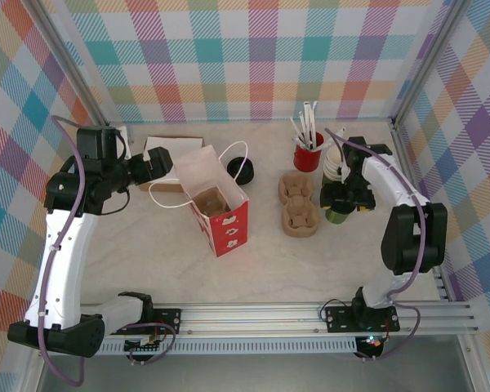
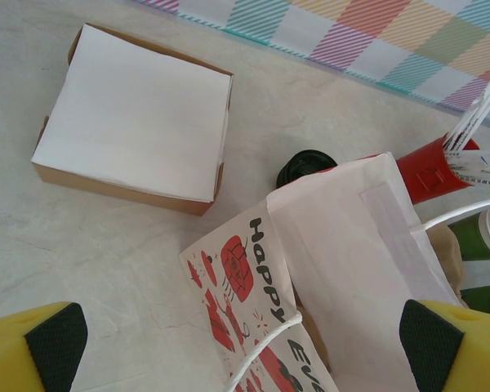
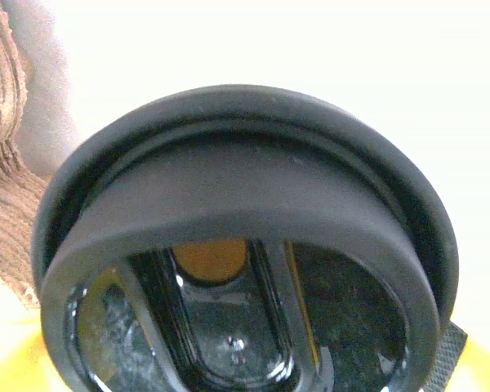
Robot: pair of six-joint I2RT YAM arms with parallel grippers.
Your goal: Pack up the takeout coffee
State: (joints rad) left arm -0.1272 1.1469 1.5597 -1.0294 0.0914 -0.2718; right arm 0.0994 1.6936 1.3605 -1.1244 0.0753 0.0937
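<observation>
While my right gripper [image 1: 340,198] hangs spread wide straight above the takeout coffee [image 1: 336,216], which stands upright just right of the pulp cup carriers [image 1: 298,206], my left gripper [image 1: 157,168], also open, is well away at the left of the paper bag [image 1: 219,206]. From my left wrist, that bag lies below parted fingers. My right wrist adds the black lid [image 3: 245,237] close beneath, fingers flanking it; contact I cannot tell.

Bright, even light — right wrist view blown out, perhaps blurred.
</observation>
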